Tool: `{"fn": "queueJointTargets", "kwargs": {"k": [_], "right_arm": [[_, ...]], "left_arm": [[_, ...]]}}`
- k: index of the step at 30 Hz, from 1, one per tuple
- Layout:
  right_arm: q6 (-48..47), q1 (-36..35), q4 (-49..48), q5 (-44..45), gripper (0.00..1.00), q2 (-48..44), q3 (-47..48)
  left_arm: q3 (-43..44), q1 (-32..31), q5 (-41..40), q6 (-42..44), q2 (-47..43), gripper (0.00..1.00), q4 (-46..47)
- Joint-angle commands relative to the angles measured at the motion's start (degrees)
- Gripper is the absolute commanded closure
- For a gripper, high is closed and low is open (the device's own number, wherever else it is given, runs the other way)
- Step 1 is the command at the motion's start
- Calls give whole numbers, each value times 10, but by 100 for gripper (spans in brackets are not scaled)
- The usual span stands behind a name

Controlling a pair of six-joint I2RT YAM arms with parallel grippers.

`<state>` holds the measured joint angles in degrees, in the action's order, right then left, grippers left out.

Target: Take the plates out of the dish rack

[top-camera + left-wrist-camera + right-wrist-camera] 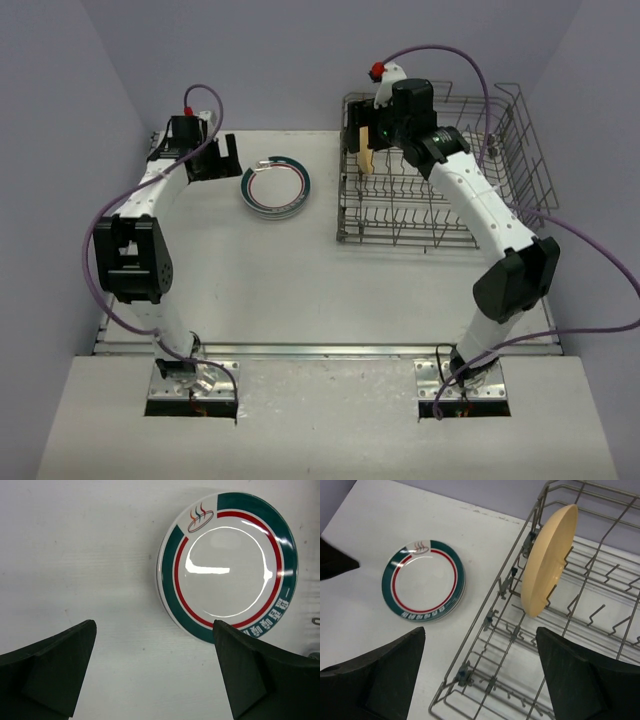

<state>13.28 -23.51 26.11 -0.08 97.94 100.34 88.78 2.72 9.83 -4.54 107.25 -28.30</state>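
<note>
A stack of white plates (276, 186) with teal rim bands and a red ring lies flat on the table, left of the dish rack (345, 200). It also shows in the left wrist view (227, 565) and in the right wrist view (423, 580). One tan-yellow plate (366, 152) stands on edge between the tines at the rack's far left corner (547, 562). My left gripper (215, 160) is open and empty just left of the stack (155, 670). My right gripper (378, 130) is open and empty above the rack's left side (480, 675), near the tan plate.
The grey wire rack (485, 625) holds no other plates among its upright tines. Purple walls close in the back and both sides. The white table (300, 280) stretches toward the arm bases.
</note>
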Motion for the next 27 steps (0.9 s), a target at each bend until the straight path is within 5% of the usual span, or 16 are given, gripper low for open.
{"fn": "queueJointTargets", "kwargs": {"k": [1, 7, 16, 22, 27], "right_arm": [[14, 31, -23, 0, 13, 67, 78], [13, 63, -36, -4, 26, 171, 160], [-14, 67, -49, -57, 35, 259, 192], [-28, 72, -53, -89, 62, 299, 201], [-15, 88, -52, -120, 70, 309, 205]], "left_arm": [[-73, -11, -61, 32, -125, 0, 69], [-164, -36, -24, 71, -255, 0, 111], [-169, -47, -1, 79, -293, 0, 90], [-181, -47, 3, 78, -299, 0, 84], [-186, -47, 4, 82, -304, 0, 78]]}}
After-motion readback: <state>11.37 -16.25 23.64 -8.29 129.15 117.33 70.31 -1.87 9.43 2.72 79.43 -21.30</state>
